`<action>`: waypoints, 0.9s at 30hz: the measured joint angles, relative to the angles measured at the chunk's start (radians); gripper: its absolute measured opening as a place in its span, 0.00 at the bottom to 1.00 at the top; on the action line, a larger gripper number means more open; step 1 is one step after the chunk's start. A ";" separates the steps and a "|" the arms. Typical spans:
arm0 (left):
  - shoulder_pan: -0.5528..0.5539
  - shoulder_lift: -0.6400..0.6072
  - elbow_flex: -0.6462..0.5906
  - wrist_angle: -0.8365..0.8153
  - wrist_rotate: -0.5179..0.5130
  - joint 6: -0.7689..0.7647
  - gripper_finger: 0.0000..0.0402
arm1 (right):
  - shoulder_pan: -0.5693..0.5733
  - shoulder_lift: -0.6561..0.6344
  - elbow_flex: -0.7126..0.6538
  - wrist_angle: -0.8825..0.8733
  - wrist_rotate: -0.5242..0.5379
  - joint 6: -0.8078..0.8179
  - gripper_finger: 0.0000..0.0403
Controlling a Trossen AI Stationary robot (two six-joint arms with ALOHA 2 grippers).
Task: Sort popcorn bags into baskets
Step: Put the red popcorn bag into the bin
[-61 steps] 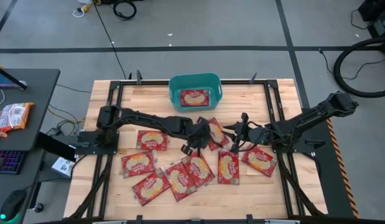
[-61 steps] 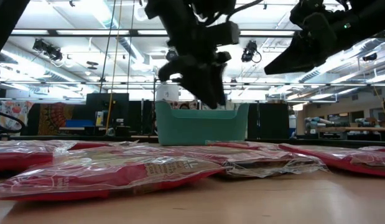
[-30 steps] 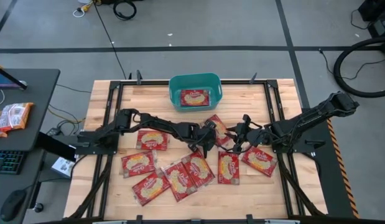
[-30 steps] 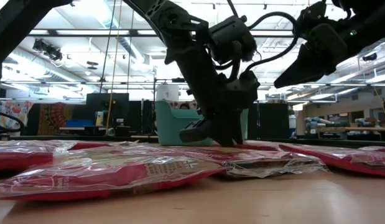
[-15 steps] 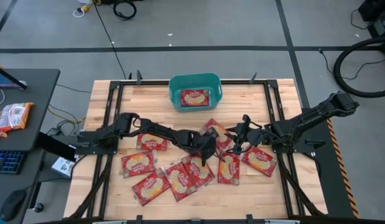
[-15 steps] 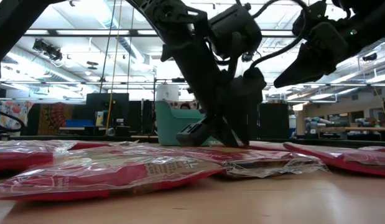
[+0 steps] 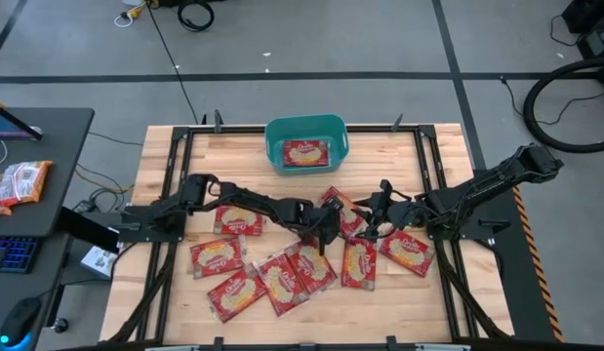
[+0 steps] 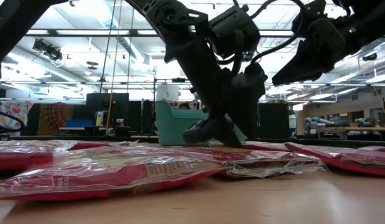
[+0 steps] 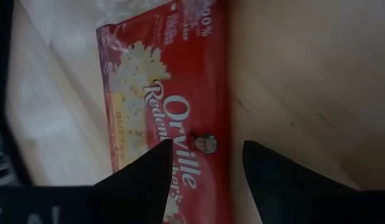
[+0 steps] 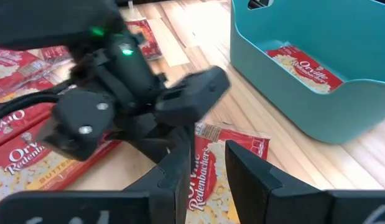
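Note:
Several red popcorn bags (image 7: 282,278) lie flat across the middle and near part of the wooden table. One more bag (image 7: 306,153) lies in the teal basket (image 7: 272,132) at the far edge. My left gripper (image 7: 323,232) is low over a tilted bag (image 7: 342,210) mid-table. It is open, and in the left wrist view its fingers stand either side of that bag's red long border (image 9: 208,118). My right gripper (image 7: 373,216) hovers just right of it, raised (image 8: 285,74). It is open with a narrow gap (image 10: 209,149) and holds nothing. My left gripper comes from above, pointing down, at the bag's red border (image 9: 211,134) beside the bare wood, with its fingers (image 9: 156,163) across that edge. The bag lies flat on the table. Whether the fingertips touch it I cannot tell.
A black frame (image 7: 180,175) runs along the table's sides under both arms. Bare wood (image 7: 399,312) shows along the near edge and beside the basket (image 7: 219,151). A dark side desk (image 7: 28,146) with packets and a keyboard stands to the left of the table.
My left gripper has moved slightly to the right and sunk lower, down to the level of the bags mid-table.

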 joint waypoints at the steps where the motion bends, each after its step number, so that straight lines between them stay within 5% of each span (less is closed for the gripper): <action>1: 0.010 0.000 0.000 0.000 0.028 -0.008 0.50 | 0.000 0.000 0.000 0.002 0.000 0.000 0.26; 10: 0.070 0.001 0.002 -0.007 0.147 -0.004 0.49 | 0.000 0.000 0.000 0.000 -0.002 -0.005 0.26; 17: 0.072 0.006 0.003 -0.012 0.148 0.023 0.46 | 0.000 0.000 0.000 0.002 -0.019 -0.006 0.26; 27: 0.072 0.008 0.001 -0.030 0.133 -0.095 0.09 | 0.000 0.000 0.000 0.003 -0.020 -0.004 0.26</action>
